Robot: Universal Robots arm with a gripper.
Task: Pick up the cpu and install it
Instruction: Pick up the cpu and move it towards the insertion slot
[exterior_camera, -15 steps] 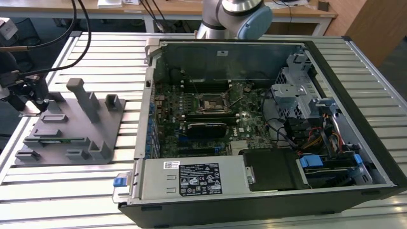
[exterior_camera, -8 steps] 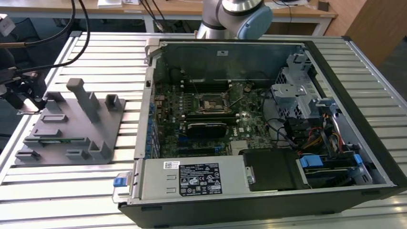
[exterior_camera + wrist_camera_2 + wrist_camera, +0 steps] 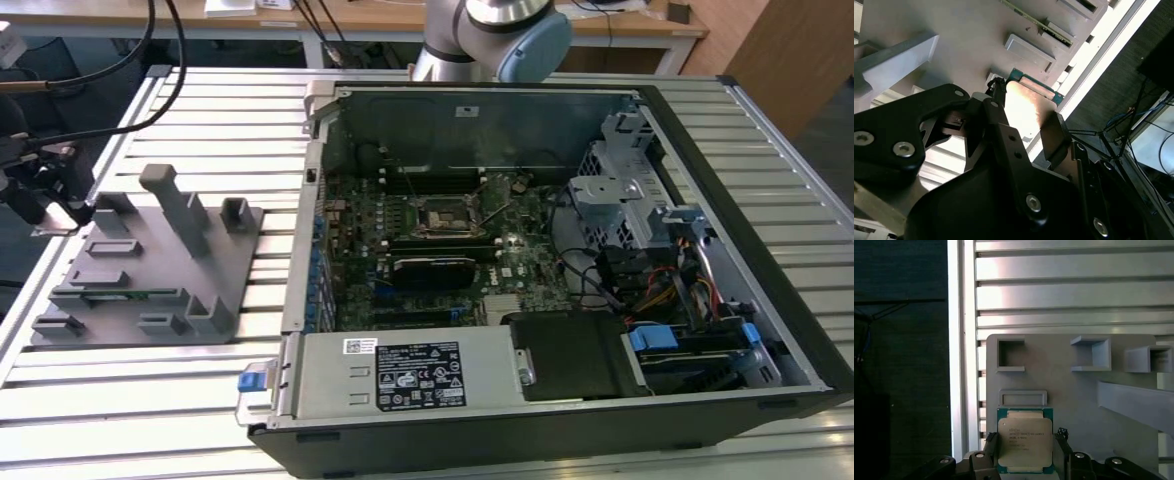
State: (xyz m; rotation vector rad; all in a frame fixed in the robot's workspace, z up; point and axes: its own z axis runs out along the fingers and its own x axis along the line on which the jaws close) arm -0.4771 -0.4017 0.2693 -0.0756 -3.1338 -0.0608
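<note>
The cpu, a flat square chip with a silvery top and green rim, is held up above a corner of the grey fixture tray. My gripper has one finger against each of two opposite edges of the chip and is shut on it. In the second wrist view the cpu glares bright between the black fingers. In the exterior view the gripper is at the far end of the tray, on the exterior view's left. The black motherboard socket sits inside the open computer case.
The open computer case lies on the slatted metal table, on the exterior view's right of the tray. Upright grey posts rise from the tray. Cables hang at the exterior view's upper left. The table edge runs close beside the cpu.
</note>
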